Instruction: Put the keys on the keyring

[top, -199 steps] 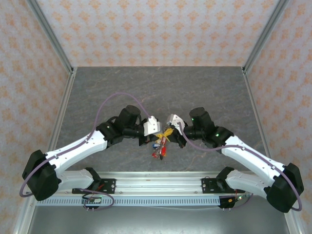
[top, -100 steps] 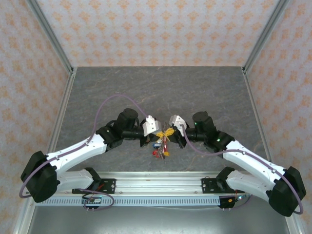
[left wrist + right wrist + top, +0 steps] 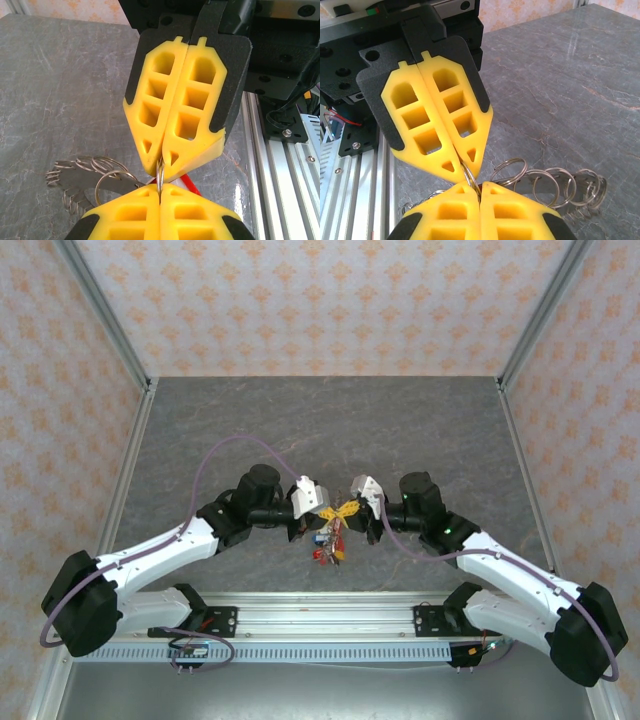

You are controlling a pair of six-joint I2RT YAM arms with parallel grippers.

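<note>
Left gripper (image 3: 161, 192), right gripper (image 3: 480, 192): press cut-out yellow jaws together, tip to tip, both pinching thin wire keyring (image 3: 160, 176) over near-centre of grey marbled table (image 3: 400, 430). Beneath, red-tagged keys (image 3: 328, 548), bunched, too tangled to count.

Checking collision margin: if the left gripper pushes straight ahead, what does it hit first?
The right gripper: its closed fingertips face the left gripper tip to tip, both pinching a thin metal ring between them. Almost no gap, as far as the wrist view shows.
</note>
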